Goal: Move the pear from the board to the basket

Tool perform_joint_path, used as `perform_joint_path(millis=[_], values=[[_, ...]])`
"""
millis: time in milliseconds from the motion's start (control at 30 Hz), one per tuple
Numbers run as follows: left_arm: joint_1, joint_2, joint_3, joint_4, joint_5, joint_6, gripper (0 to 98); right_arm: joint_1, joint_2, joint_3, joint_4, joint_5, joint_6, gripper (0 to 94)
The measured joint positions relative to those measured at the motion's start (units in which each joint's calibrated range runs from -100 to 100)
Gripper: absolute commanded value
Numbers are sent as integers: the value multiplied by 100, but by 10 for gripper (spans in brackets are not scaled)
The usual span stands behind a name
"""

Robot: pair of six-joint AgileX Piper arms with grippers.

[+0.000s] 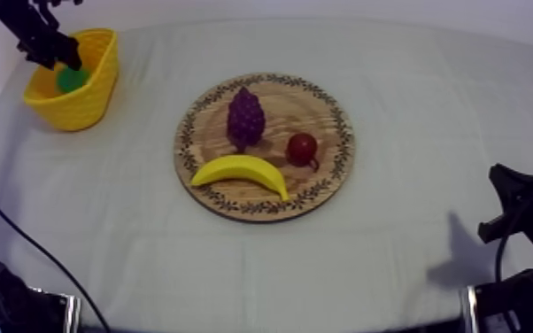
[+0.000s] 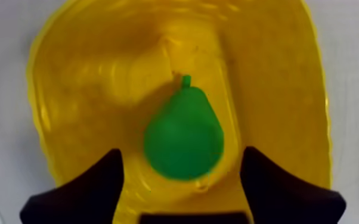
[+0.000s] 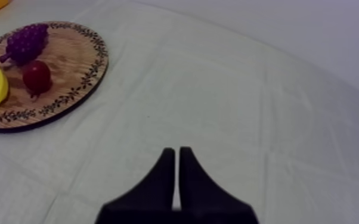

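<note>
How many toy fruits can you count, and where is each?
4. The pear lies in the yellow basket; the bunch of grapes, the small red fruit and the banana lie on the wooden board.

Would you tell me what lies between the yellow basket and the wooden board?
Bare cloth lies between the yellow basket and the wooden board, seen in the top view.

The green pear (image 2: 183,140) lies on the floor of the yellow basket (image 2: 80,89), just below the left gripper (image 2: 180,152), its stem pointing away from it.
</note>
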Motion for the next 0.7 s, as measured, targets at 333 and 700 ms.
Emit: perform_joint_path(millis=[333,700], values=[[-8,42,108,24,-71,150,871,0,0,0,0,0,2,4],[33,-430,569,-83,-606,316,508,0,0,0,0,0,6,4]])
